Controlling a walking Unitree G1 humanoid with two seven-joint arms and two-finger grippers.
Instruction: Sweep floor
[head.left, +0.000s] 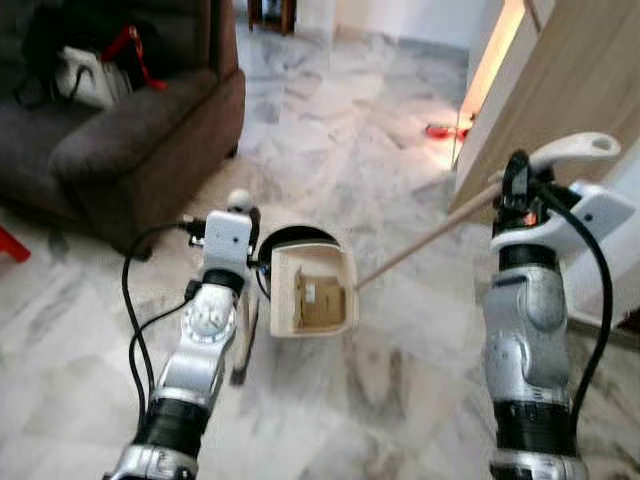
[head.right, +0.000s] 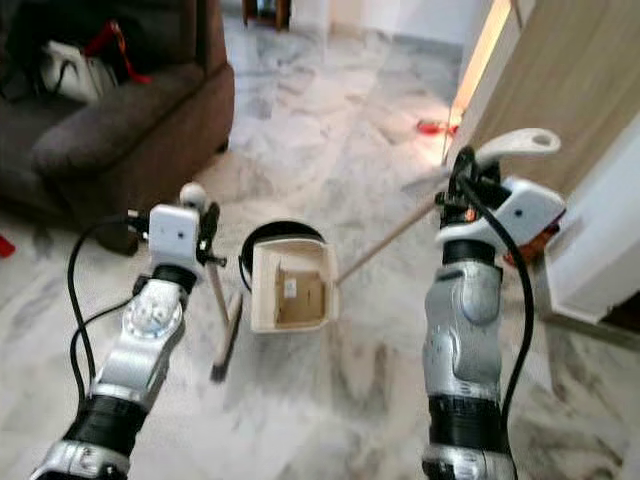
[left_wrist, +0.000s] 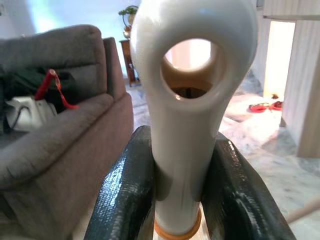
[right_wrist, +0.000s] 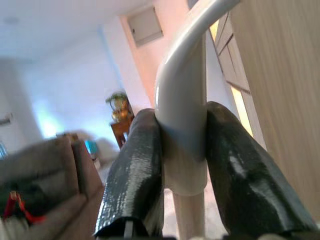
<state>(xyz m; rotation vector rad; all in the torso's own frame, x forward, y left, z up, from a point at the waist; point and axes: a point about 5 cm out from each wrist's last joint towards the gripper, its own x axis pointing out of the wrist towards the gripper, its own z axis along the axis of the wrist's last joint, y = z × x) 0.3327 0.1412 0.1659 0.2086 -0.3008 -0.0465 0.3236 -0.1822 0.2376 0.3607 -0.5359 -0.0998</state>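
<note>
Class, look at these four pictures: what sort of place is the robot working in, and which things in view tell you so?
Most likely a home living room: a dark brown sofa with a bag on its seat, a polished marble floor, and a wooden door beside a lit doorway.

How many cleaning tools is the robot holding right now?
2. A broom held by the left gripper, standing beside the dustpan, whose long handle is held by the right gripper.

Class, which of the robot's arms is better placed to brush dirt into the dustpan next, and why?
Left, probably: the left gripper grips the broom, whose head rests beside the dustpan. The right gripper holds the dustpan handle.
</note>
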